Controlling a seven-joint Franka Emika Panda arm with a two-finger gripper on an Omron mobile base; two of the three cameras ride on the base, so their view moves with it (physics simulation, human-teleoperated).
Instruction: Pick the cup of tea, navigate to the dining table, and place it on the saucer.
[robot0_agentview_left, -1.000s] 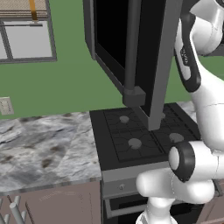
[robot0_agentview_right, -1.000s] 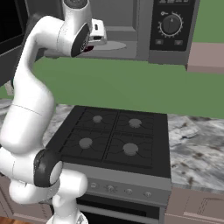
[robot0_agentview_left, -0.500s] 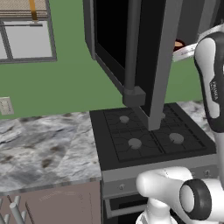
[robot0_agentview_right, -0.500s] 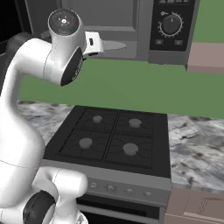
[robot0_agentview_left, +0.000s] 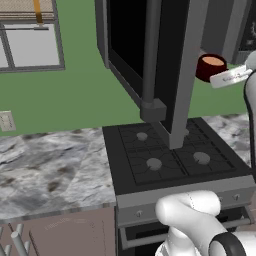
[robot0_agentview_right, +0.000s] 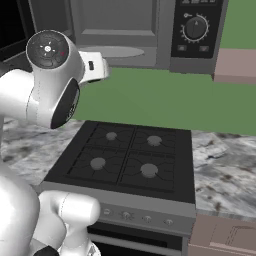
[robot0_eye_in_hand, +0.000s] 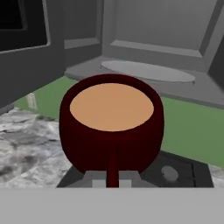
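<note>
The cup of tea (robot0_eye_in_hand: 111, 124) is a dark maroon round cup with tan liquid, upright and close in the hand view. My gripper (robot0_eye_in_hand: 112, 179) is shut on its little side handle, with the finger tips pinching it from both sides. In the left base view the cup of tea (robot0_agentview_left: 210, 67) hangs in the air above the stove's right side, just outside the open microwave, with my gripper (robot0_agentview_left: 219, 78) beside it. The dining table and the saucer are out of view.
The microwave (robot0_agentview_right: 127, 27) stands open above the stove, its glass turntable (robot0_agentview_right: 111, 51) bare. Its dark door (robot0_agentview_left: 150, 55) swings out over the black stove (robot0_agentview_left: 170, 155). Marbled counter (robot0_agentview_left: 50, 165) flanks the stove. My arm's big joint (robot0_agentview_right: 50, 75) sits near the left of the right base view.
The arm has drawn back from the microwave toward the base, bringing the cup out and slightly lower. The grip stayed shut, and the stove has not shifted in view.
</note>
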